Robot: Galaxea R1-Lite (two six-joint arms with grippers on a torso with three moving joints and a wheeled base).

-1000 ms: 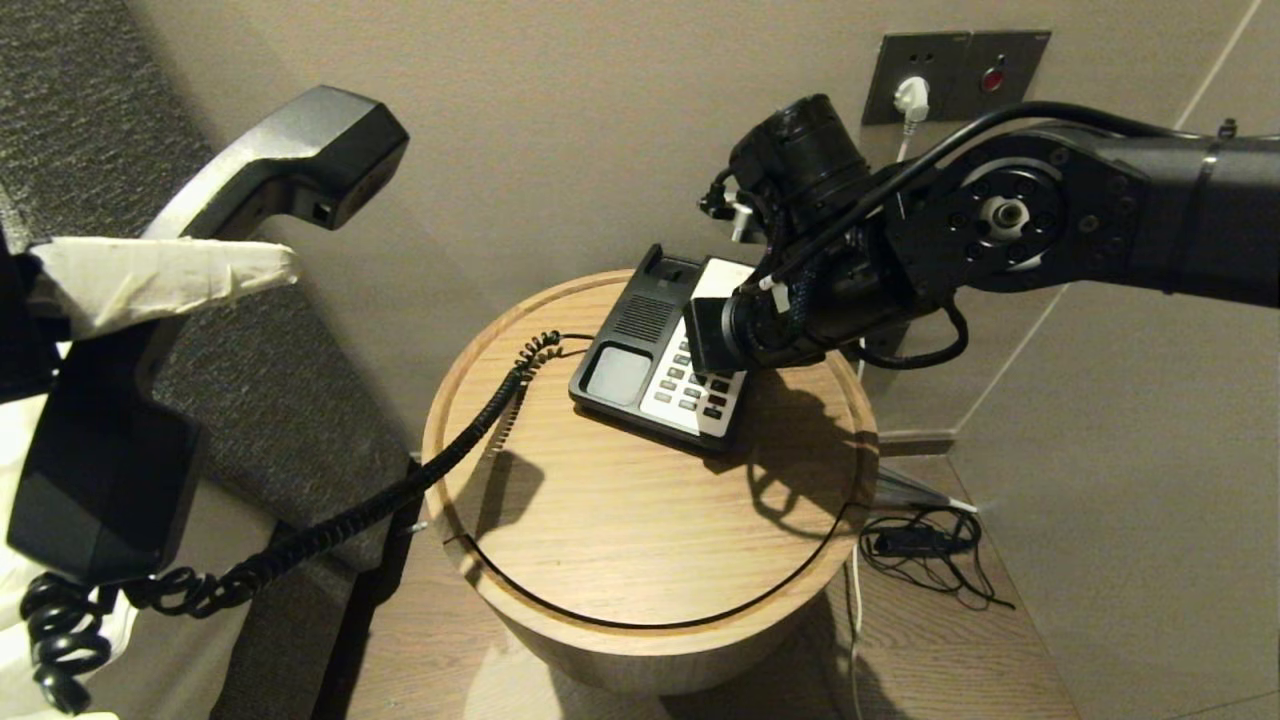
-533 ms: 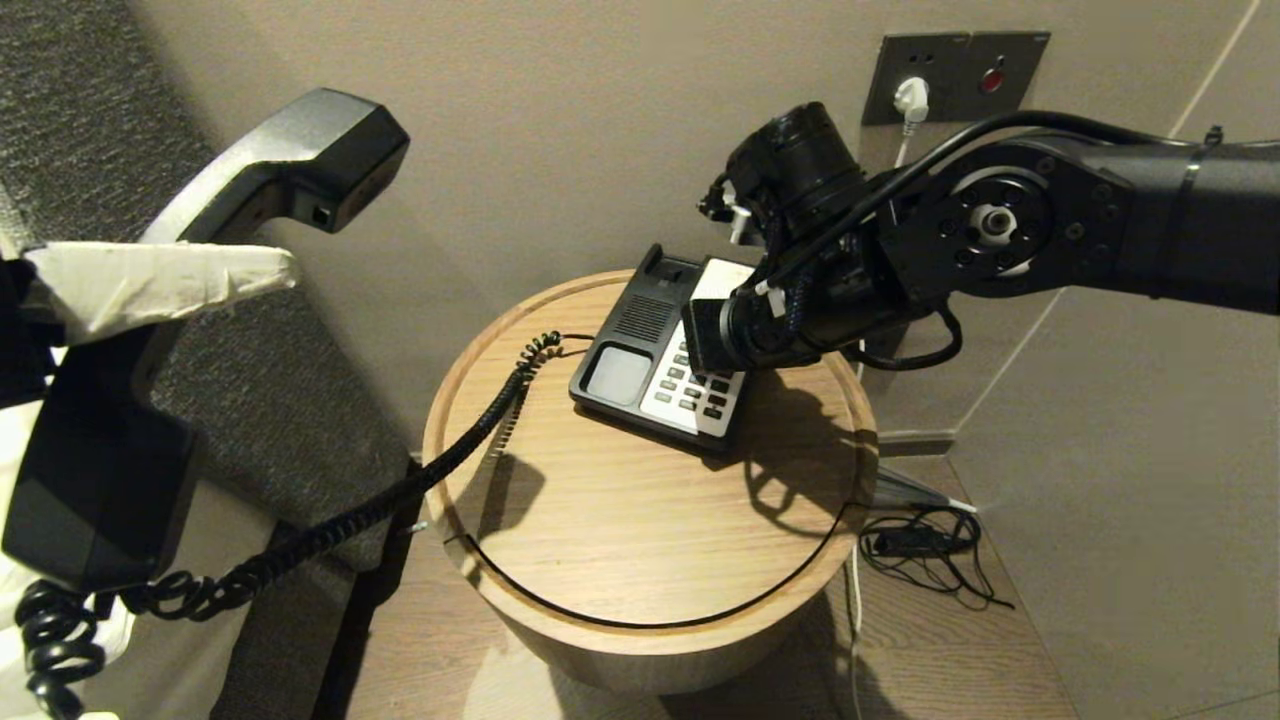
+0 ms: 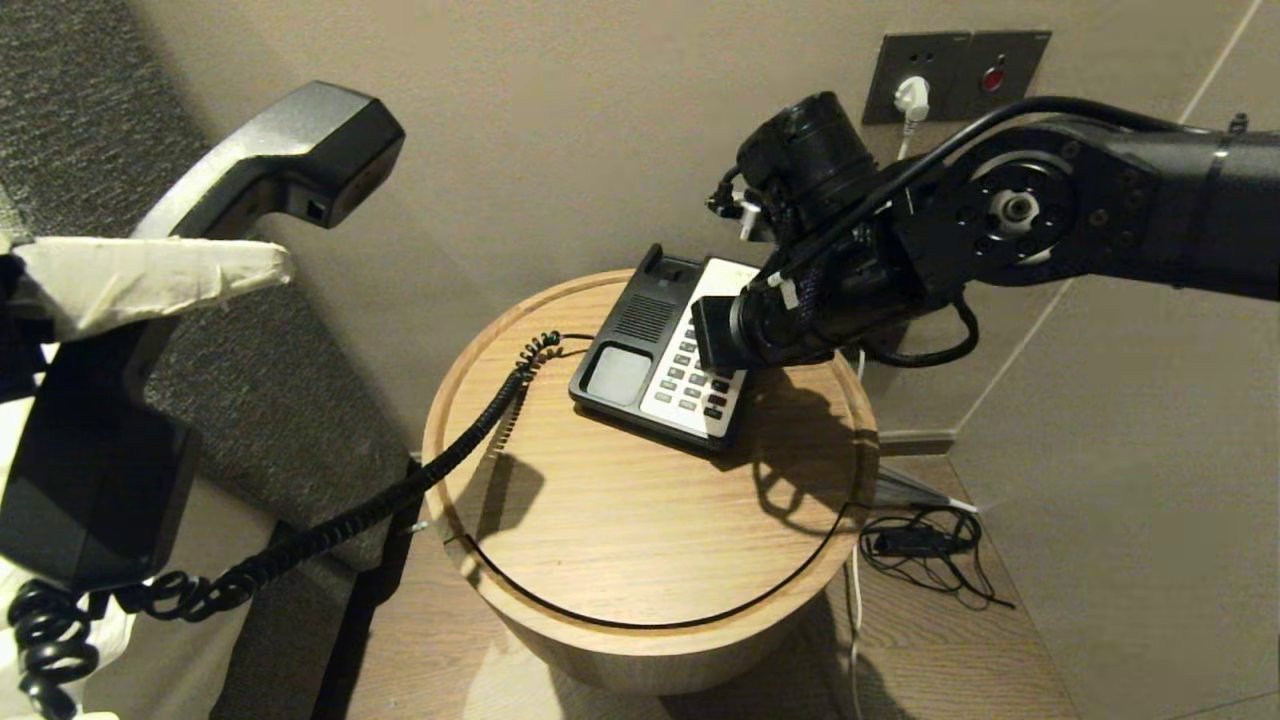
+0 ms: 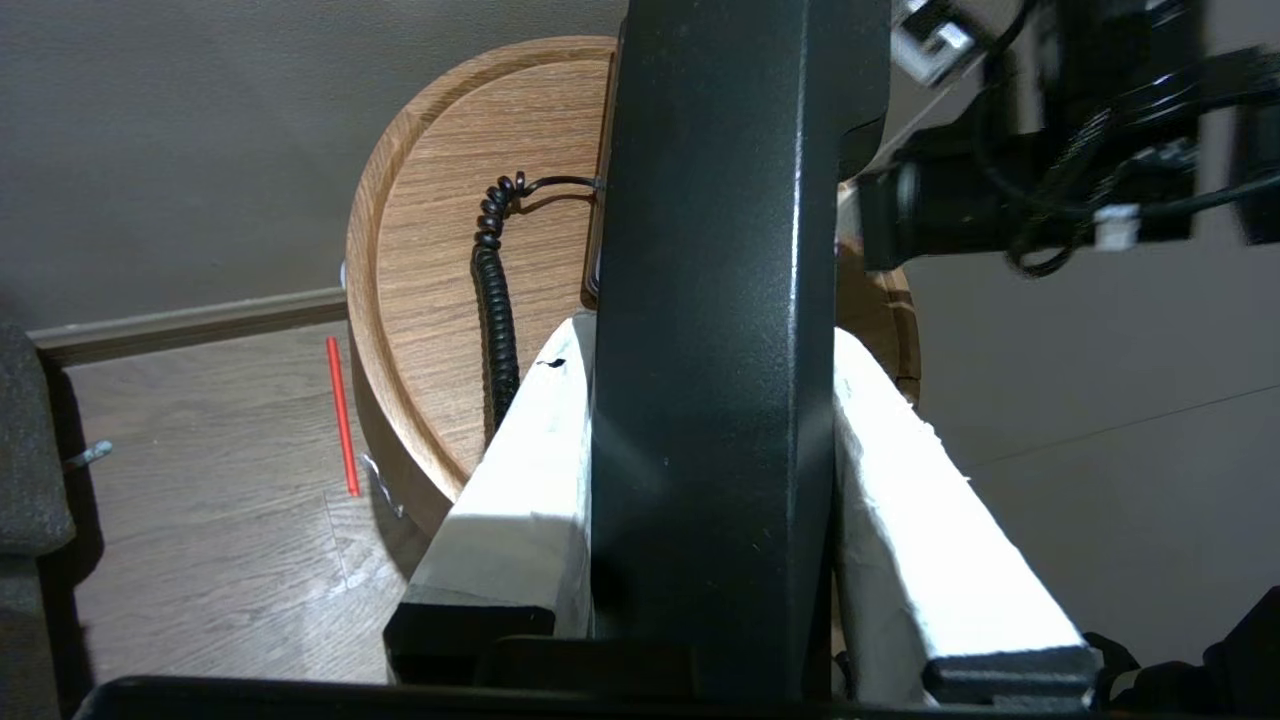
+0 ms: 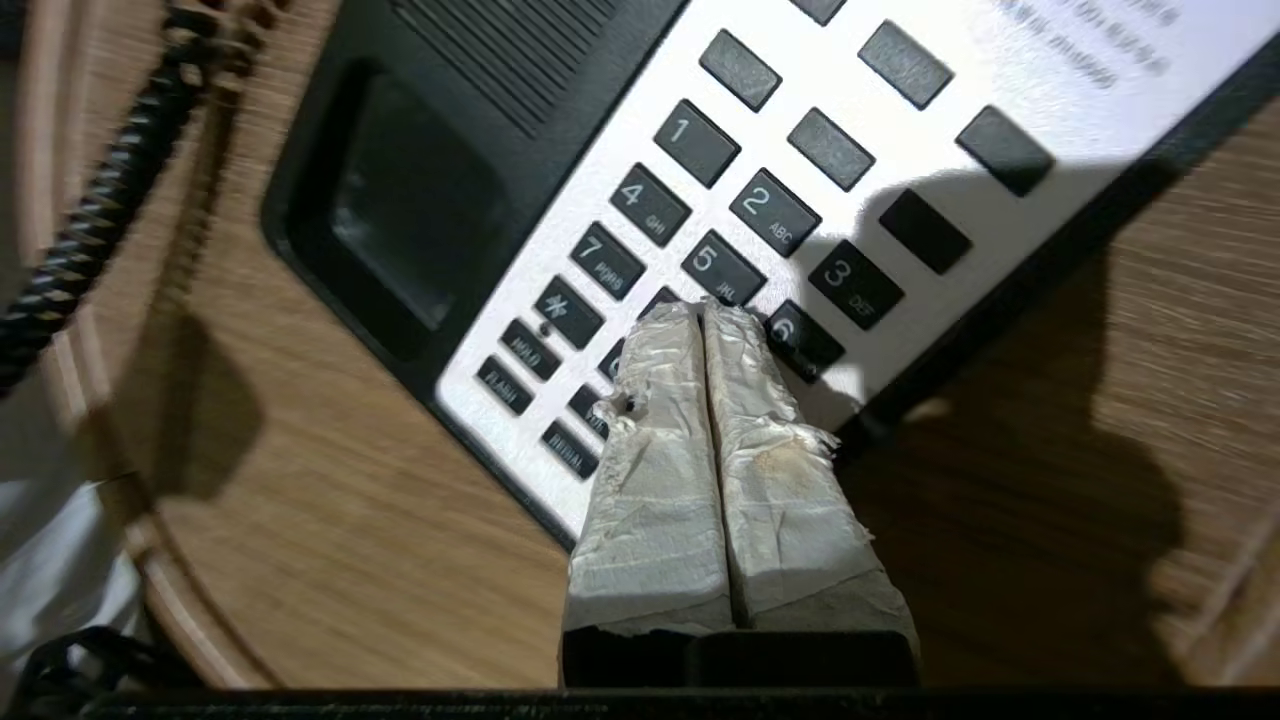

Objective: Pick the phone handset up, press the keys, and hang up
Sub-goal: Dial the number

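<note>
Since a moment ago the right gripper [image 5: 703, 312], fingers pressed together, has shifted slightly over the keypad [image 5: 700, 260] of the phone base [image 3: 655, 365] on the round table [image 3: 640, 520], while the left gripper [image 4: 715, 350] pinches the handset [image 3: 180, 330] well left, table front open.

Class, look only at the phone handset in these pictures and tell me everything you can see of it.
The handset is black, plastic-looking, with a long glossy bar and a chunky block at each end. It is off the phone base, held up at the robot's left, tilted steeply. The left claw is shut on its middle, the taped fingers pressing both sides. A black coiled cord hangs from its lower end and runs to the round wooden table.
</note>
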